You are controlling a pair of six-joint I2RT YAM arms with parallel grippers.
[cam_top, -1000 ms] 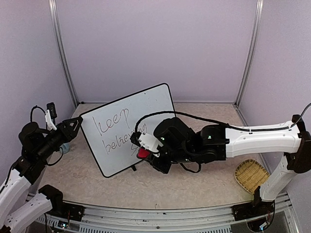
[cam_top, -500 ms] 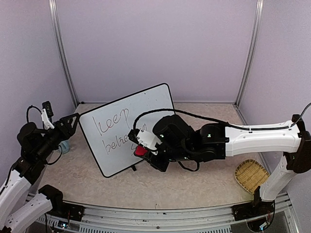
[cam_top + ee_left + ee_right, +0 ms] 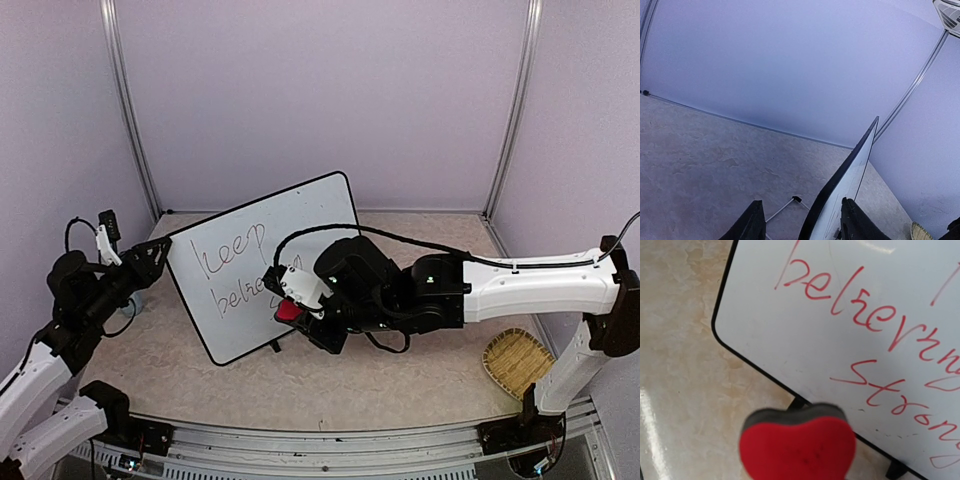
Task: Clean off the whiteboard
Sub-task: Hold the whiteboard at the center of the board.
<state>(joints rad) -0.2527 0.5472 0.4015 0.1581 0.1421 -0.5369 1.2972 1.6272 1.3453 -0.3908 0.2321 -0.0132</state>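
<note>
The whiteboard (image 3: 262, 262) stands tilted at centre left and bears handwriting, dark in the top view. The right wrist view shows it (image 3: 850, 305) in red: "believing" and "Strong". My left gripper (image 3: 157, 251) is open, its fingers (image 3: 754, 224) on either side of the board's black left edge (image 3: 840, 187). My right gripper (image 3: 289, 306) is shut on a red heart-shaped eraser (image 3: 797, 449) with a grey backing. It holds the eraser by the middle of the board's lower edge, just in front of the face. The eraser hides the right fingers.
A woven basket (image 3: 517, 361) lies on the table at right, near the right arm's base. The board's black feet (image 3: 897, 469) rest on the beige tabletop. A small bluish object (image 3: 130, 303) sits under my left arm. Lilac walls close in the back and sides.
My left gripper drew back a little from the board's edge and has returned to it. My right gripper with the eraser shifted slightly left. The board has stayed put.
</note>
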